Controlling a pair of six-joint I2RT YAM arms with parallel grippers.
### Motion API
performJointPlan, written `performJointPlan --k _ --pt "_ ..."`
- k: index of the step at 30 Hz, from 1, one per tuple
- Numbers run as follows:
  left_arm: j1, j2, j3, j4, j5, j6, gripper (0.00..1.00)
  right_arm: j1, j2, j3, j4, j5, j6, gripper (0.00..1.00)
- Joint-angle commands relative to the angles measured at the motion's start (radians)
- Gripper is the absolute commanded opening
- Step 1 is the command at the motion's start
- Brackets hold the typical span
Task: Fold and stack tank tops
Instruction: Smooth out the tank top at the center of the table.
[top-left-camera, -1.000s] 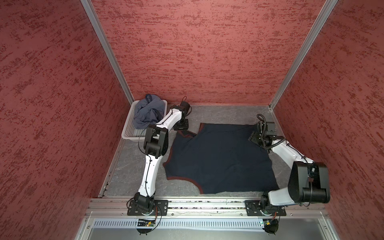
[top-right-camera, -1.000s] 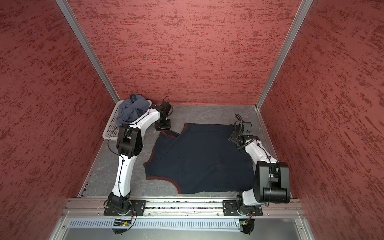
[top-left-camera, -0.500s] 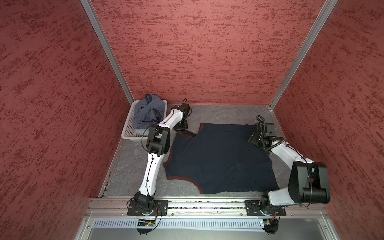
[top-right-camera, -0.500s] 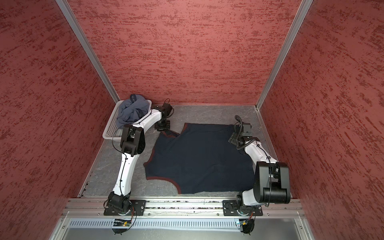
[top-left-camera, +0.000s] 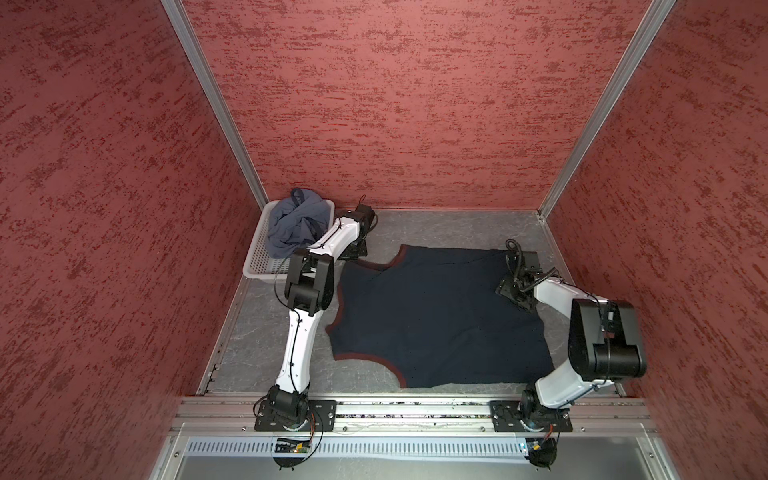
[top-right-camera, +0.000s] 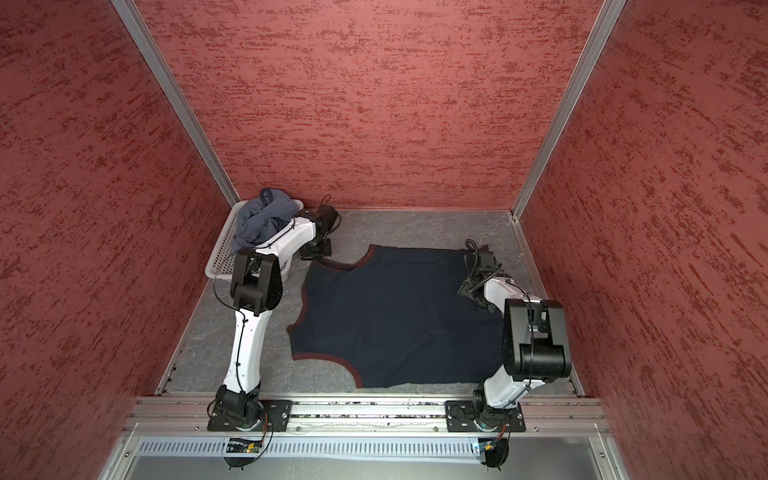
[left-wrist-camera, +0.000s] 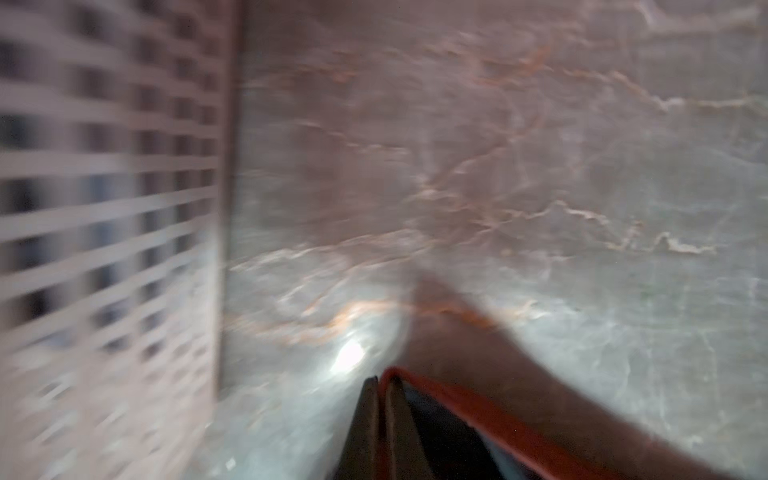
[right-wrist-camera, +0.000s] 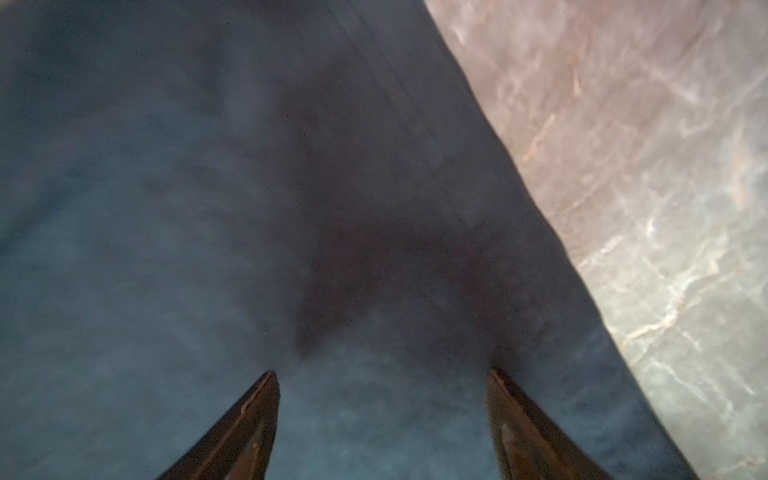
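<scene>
Navy tank top (top-left-camera: 436, 316) lies spread flat on the table (top-left-camera: 415, 228). My right gripper (right-wrist-camera: 381, 373) hovers over its right edge with jaws wide apart; contact unclear. My left gripper (left-wrist-camera: 380, 380) is clamped on its maroon strap edge, and that view is blurred. Farthest: slate tank top (top-left-camera: 297, 226) bunched in the basket (top-left-camera: 259, 257), its print hidden.

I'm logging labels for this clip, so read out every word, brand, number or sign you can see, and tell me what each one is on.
No readable text in any view.
Dark navy tank top with maroon trim: upper side plain, no lettering shows.
Slate blue-grey cloth top, crumpled in the white perforated plastic basket: no print shows.
Small circuit board below the front rail: any markings too small to read.
</scene>
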Motion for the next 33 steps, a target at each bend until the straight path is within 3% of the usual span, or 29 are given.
performJointPlan --k 1,5,9,16,19,25,33 --pt "0.021 -0.076 -0.006 0.028 -0.071 -0.052 0.04 -0.007 0.035 0.028 -0.021 0.082 0.04 0.8" --pt "0.029 -0.064 -0.016 0.012 -0.07 -0.066 0.05 -0.021 0.051 0.019 -0.024 0.119 0.058 0.81" --pt "0.02 -0.04 -0.006 0.034 -0.019 -0.037 0.13 -0.026 0.031 0.017 -0.004 0.093 0.052 0.81" --pt "-0.041 -0.064 0.016 0.049 0.038 0.036 0.6 -0.019 -0.08 0.052 -0.036 0.065 0.005 0.84" --pt "-0.069 -0.138 -0.05 0.083 0.046 0.033 0.68 -0.011 -0.134 0.053 -0.044 0.042 -0.016 0.86" --pt "-0.166 -0.23 -0.22 0.231 0.248 0.035 0.73 -0.004 -0.097 0.085 -0.021 -0.048 -0.028 0.86" --pt "-0.268 -0.091 -0.212 0.364 0.452 -0.009 0.73 0.013 0.066 0.18 0.008 -0.107 -0.013 0.86"
